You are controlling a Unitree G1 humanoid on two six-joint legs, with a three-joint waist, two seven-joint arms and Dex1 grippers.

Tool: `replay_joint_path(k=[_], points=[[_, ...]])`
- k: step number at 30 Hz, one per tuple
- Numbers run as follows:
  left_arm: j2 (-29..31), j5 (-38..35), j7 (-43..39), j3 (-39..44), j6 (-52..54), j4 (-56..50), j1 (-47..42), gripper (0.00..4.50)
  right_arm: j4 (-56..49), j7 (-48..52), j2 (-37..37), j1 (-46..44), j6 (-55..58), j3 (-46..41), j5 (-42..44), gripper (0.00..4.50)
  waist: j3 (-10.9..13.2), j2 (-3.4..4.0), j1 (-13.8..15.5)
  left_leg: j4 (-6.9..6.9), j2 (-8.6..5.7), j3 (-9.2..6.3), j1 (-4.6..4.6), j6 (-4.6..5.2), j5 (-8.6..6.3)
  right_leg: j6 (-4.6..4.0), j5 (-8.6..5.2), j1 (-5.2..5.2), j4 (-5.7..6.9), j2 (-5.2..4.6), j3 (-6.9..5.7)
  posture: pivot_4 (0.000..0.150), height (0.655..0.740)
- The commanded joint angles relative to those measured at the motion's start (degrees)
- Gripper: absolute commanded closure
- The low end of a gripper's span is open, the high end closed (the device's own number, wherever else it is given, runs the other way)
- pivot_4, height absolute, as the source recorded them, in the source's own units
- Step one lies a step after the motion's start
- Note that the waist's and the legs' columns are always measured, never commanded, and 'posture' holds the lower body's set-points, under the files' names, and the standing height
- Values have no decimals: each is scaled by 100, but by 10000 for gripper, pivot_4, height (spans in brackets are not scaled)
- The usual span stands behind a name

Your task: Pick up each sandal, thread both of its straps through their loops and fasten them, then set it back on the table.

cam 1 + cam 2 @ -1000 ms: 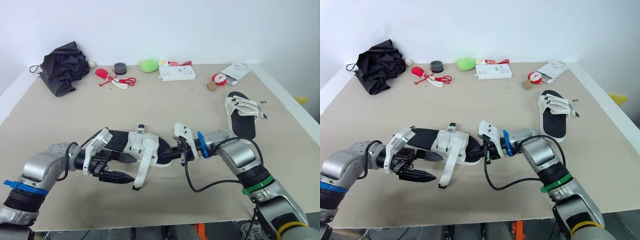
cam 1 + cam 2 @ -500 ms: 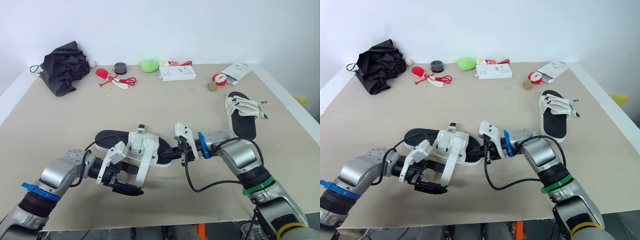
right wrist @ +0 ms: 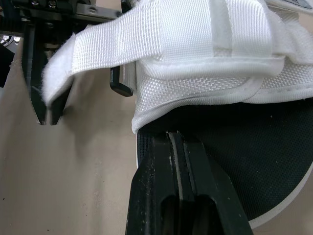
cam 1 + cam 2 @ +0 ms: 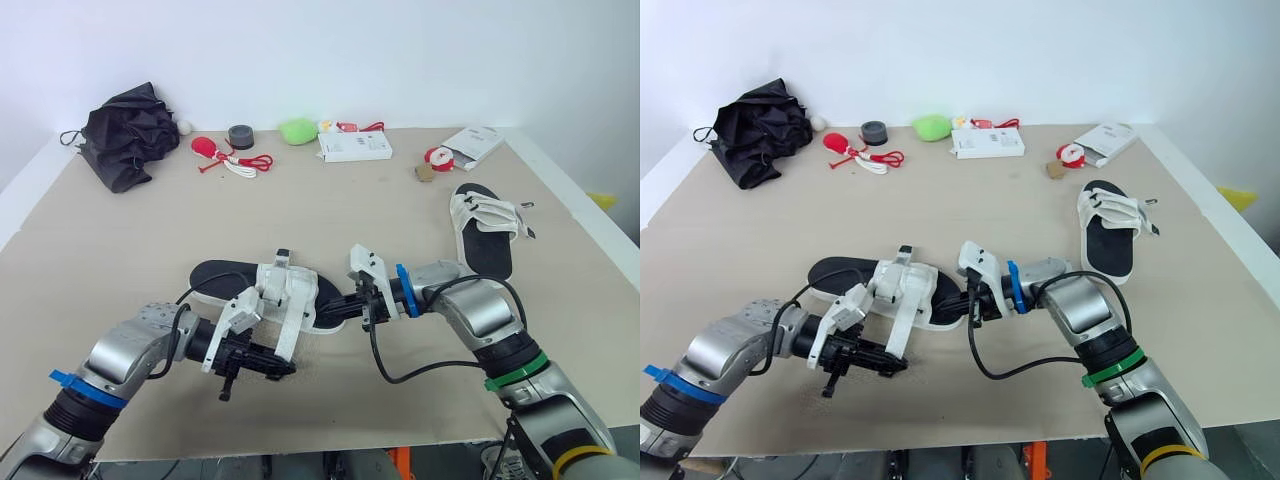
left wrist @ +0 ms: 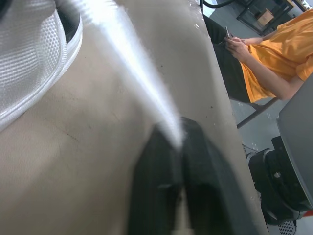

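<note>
Jaws first: left jaws clenched on the free end of a white strap [image 4: 284, 338], with the left fingers [image 5: 157, 191] pressed together and the webbing running out from between them. Right jaws shut on nothing, on top of the black insole at one end of the near sandal [image 4: 298, 298], with the right fingers [image 3: 159, 196] closed together just beside the white upper. I read the near sandal as lying lengthwise between my two arms, toward the front of the counter [image 4: 120, 260]. Its far end is down on the surface, but I cannot tell whether the end under the right fingers is clear of it. The strap hangs off the sandal's front side, down to the left jaws, which sit low, just above the counter and close to its front edge, so little room on that side. To the left of the sandal and behind it the surface is bare and wide. Second sandal [image 4: 484, 232] lies well apart, out by the right edge of the counter, with one strap end poking toward that edge. Along the back edge, well apart from the work: black cloth bundle [image 4: 125, 130] at the left corner, red and white cord [image 4: 232, 160], grey roll [image 4: 240, 135], green lump [image 4: 297, 130], white box [image 4: 355, 147], a small red and white item [image 4: 437, 156] and a white packet [image 4: 472, 143]. Left wrist view shows, past the counter's edge, a seated person in an orange shirt [image 5: 276, 58].
</note>
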Motion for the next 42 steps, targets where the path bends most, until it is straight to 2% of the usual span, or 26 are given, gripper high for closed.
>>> replay_joint_path(k=[1,8,15,18,22,25,32,42], points=[[-24,-107,32,111,92,-108,-94,44761,79,-51,-43,35,69,-6,-84,45000,0,0,0,0,0,0,0,0,0,0,0,0,0,0,0,1500,7400],[-202,-983,109,457,1231,-176,-884,44761,178,-40,3,-14,21,5,-110,45000,2,-3,-3,1,-1,-1,0,0,0,3,2,1,0,3,0,1500,7400],[-739,-1780,636,951,2707,691,-2347,44761,246,-63,56,-36,-30,-10,-137,45000,4,-8,-7,2,-5,-7,0,2,1,19,11,3,0,20,-3,1500,7400],[-968,-1891,889,1060,3069,954,-2700,44761,243,-83,71,-16,-45,-19,-144,45000,6,-11,-33,2,-8,-9,-1,2,2,22,11,4,0,20,-1,1500,7400],[-1198,-1681,1217,944,3244,1448,-2999,44761,244,-115,101,-2,-52,-31,-155,45000,7,-12,-48,-4,-12,-6,1,2,1,23,9,3,0,19,4,1500,7400],[-1038,-1364,932,519,3027,1679,-3052,44761,226,-144,108,11,-41,-43,-153,45000,7,-12,-55,-4,-11,-6,2,2,2,23,10,3,0,19,4,1500,7400],[-796,-838,430,142,2531,2234,-3139,44761,153,-167,81,54,-6,-75,-133,45000,7,-12,-59,-4,-10,-7,2,1,2,21,9,2,0,14,3,1500,7400],[-693,-436,22,38,2210,2584,-3150,44761,108,-189,98,91,-4,-68,-110,45000,7,-12,-59,-4,-8,-10,2,2,2,20,9,2,1,9,1,1500,7400]])
